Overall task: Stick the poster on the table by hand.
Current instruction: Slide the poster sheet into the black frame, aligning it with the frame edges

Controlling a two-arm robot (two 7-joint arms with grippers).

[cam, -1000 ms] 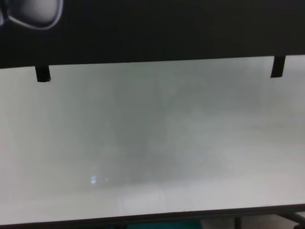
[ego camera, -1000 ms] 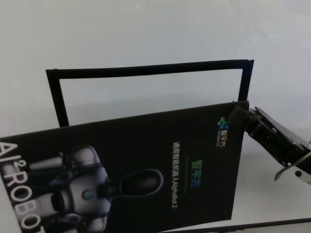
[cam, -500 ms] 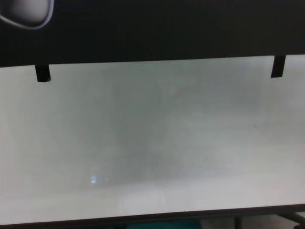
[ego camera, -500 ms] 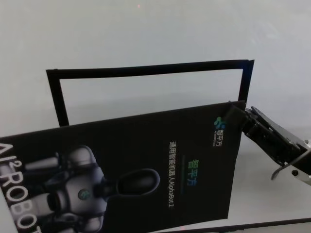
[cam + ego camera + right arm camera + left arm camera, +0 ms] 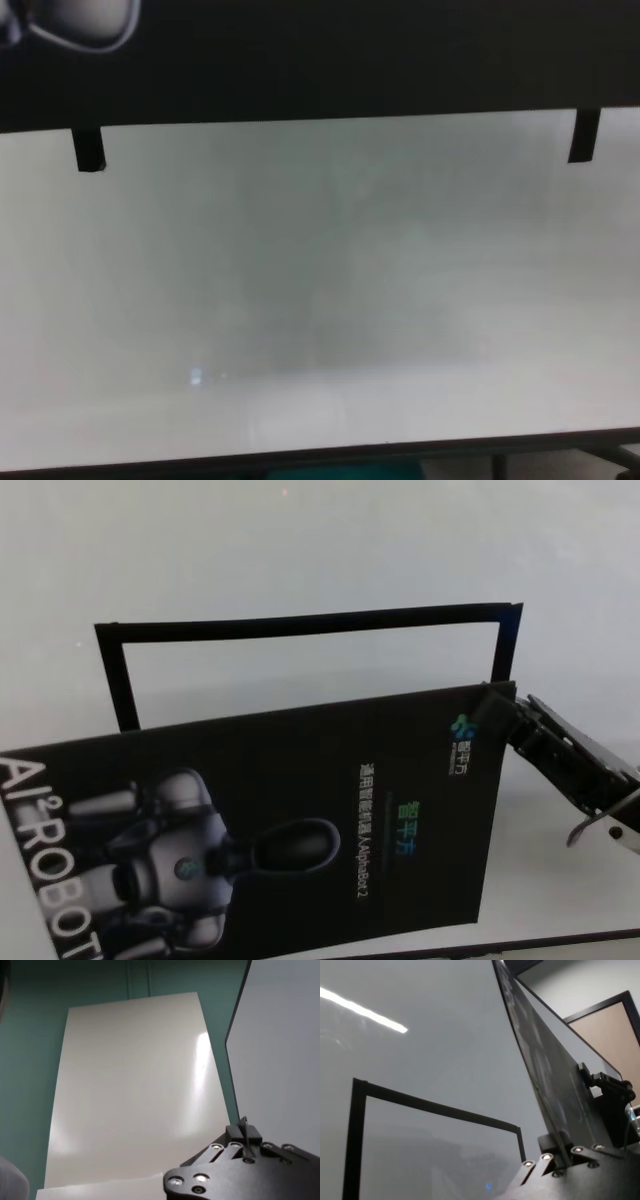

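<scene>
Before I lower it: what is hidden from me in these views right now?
- Left claw: outside the head view; its fingers show in the left wrist view, clamping the poster.
- Near side of the black frame: covered by the poster in the head view.
- Poster's gap above the table: the chest view shows only its lower edge.
- Right claw: tips hidden at the poster's corner.

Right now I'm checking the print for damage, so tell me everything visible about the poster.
The poster is a large glossy black sheet printed with a grey-white robot figure, white lettering and a small teal logo. It is flat and uncreased, tilted above the white table, overlapping the black tape frame. The right hand pinches its upper right corner; the left hand clamps another edge.
</scene>
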